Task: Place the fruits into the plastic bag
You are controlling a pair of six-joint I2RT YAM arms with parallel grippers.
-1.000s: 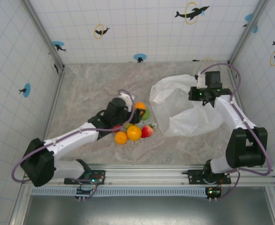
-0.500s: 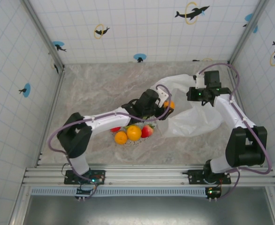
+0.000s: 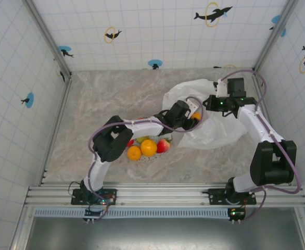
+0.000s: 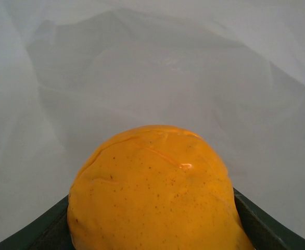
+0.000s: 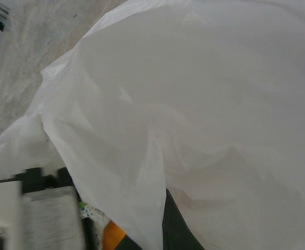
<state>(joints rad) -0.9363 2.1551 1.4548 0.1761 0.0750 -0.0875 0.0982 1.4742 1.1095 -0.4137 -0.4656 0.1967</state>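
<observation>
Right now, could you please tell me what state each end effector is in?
Left end effector: closed around an orange fruit, at the mouth of the plastic bag.
Right end effector: shut, pinching the plastic bag's edge.

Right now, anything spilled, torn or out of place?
Nothing stands out. The left gripper holds an orange at the mouth of the bag, the right gripper pinches the bag's rim, and the other fruits sit together on the plate.

You're looking into a lab-style robot test cell — white grid-lined walls (image 3: 157, 31) from 9 round to 3 o'clock, dolphin stickers (image 3: 213, 13) on them, aluminium posts (image 3: 48, 36) at the corners, a marble-look counter (image 3: 100, 99), and a mounting rail (image 3: 163, 195) at 6 o'clock.
</observation>
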